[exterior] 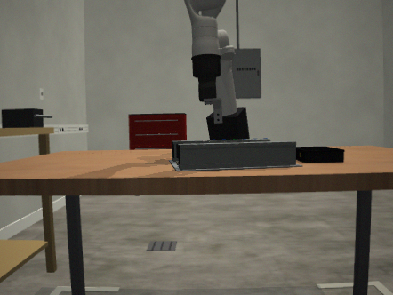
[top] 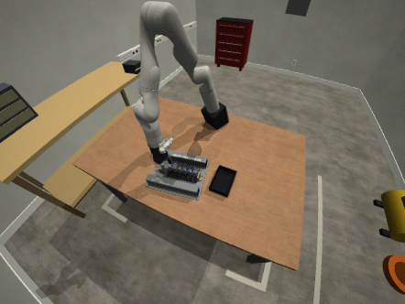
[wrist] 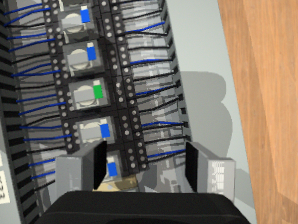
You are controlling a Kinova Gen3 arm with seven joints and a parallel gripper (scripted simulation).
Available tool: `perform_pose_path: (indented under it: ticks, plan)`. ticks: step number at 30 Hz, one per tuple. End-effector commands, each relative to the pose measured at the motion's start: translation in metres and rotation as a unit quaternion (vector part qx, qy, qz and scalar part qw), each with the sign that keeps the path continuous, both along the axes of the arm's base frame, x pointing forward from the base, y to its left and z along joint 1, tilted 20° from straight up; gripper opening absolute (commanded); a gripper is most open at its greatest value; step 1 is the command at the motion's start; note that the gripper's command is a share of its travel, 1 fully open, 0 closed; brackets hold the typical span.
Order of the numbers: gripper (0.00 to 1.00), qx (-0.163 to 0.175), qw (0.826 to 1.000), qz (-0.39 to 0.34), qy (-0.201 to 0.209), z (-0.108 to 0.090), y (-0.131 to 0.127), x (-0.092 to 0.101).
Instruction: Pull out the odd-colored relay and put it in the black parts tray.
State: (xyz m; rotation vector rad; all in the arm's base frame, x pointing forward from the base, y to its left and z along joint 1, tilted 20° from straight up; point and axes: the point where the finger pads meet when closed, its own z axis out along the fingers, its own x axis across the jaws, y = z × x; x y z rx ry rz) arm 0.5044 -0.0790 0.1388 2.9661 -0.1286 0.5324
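Observation:
The grey relay panel [top: 170,187] [exterior: 236,155] [wrist: 200,60] lies flat on the wooden table [top: 261,183] [exterior: 89,171]. In the wrist view a row of relays with blue buttons runs down the panel. One relay [wrist: 88,95] in the middle of that row has a green button. My gripper [top: 161,157] [exterior: 216,116] [wrist: 146,158] is open and empty. It hangs a little above the panel's left end, over the nearest blue-button relay [wrist: 112,167], two relays from the green one. The black parts tray [top: 223,180] [exterior: 320,154] lies empty just right of the panel.
The arm's black base [top: 215,115] stands at the table's far edge. A wooden workbench [top: 69,101] runs along the left. A red tool cabinet [top: 234,42] [exterior: 157,130] stands at the back wall. A yellow object [top: 394,215] is on the floor at far right.

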Motion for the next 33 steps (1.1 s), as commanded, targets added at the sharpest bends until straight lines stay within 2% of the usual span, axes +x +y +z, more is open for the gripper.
perform_pose_path:
  ticks: [1, 17, 33]
  plan:
    - [0.98, -0.004, 1.0, 0.014, 0.007, 0.001, 0.014, -0.006]
    - [0.98, -0.031, 0.997, 0.065, 0.028, -0.004, 0.038, -0.028]
    - [0.98, -0.041, 0.995, 0.084, 0.036, -0.006, 0.047, -0.037]
